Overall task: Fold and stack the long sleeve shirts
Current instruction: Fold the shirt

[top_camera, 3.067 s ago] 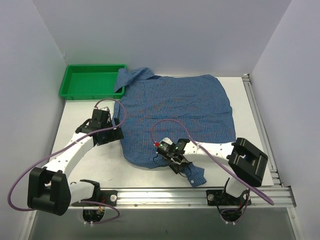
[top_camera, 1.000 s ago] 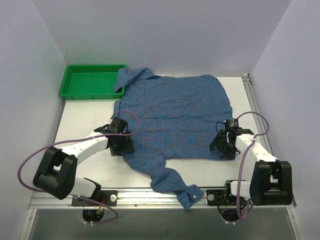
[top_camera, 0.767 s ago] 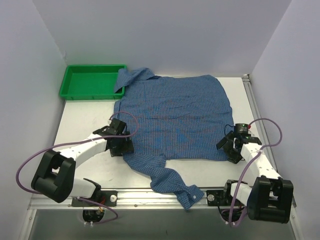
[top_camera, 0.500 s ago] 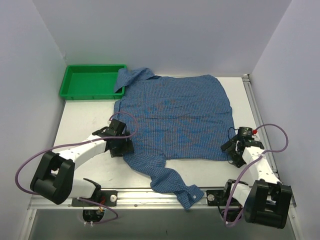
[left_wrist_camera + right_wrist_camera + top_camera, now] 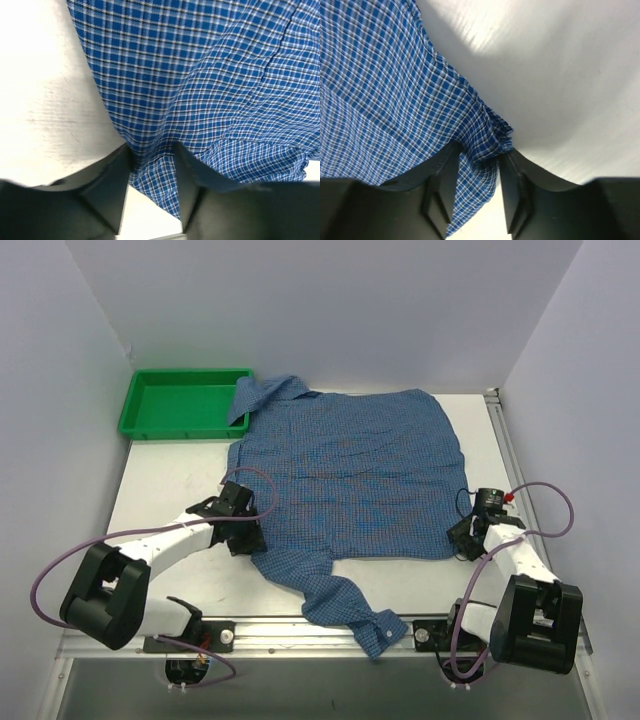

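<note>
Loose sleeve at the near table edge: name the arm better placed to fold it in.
Left, probably. The sleeve trails from the shirt's near-left corner, right beside the left gripper. The right gripper sits at the far-side hem corner, farther from it.

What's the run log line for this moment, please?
left gripper: jaws astride shirt near-left edge | right gripper: jaws astride near-right corner | shirt: flat on table | tray: empty

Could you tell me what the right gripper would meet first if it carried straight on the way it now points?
The shirt: the right gripper already has its gathered corner between the fingers, so more checked cloth comes first.
</note>
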